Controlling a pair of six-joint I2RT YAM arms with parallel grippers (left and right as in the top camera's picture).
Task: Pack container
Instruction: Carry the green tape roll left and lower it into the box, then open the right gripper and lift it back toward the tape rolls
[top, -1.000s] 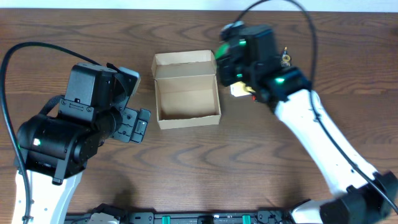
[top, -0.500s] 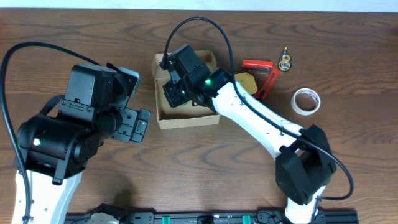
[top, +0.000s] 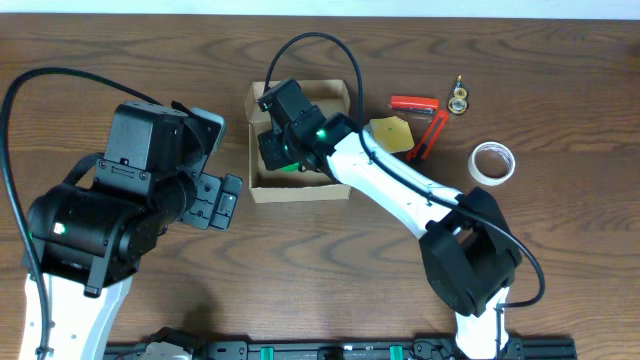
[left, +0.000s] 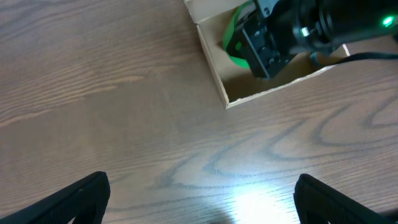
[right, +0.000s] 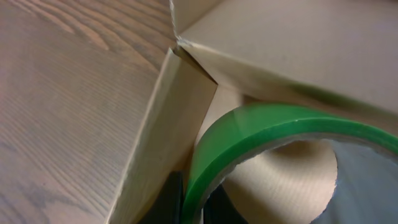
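The container (top: 300, 192) is an open tan cardboard box at the table's middle back, its lid flap (top: 298, 94) tipped backward. My right gripper (top: 278, 150) reaches down into the box's left part and is shut on the rim of a green tape roll (right: 249, 134), held on edge close to the box's left wall (right: 161, 124). The left wrist view shows the box (left: 214, 68), the green roll (left: 231, 43) and the right gripper (left: 267, 43) inside it. My left gripper (top: 215, 200) is open and empty over bare wood (left: 202, 205), left of the box.
Right of the box lie a yellow tag (top: 392, 133), a red-handled tool (top: 420, 115), small brass pieces (top: 459, 98) and a white tape roll (top: 493, 163). The right arm spans from the front right up to the box.
My right gripper swung left from beside the box's right edge into the box with the green roll, then settled slightly further left. The left arm has not moved.
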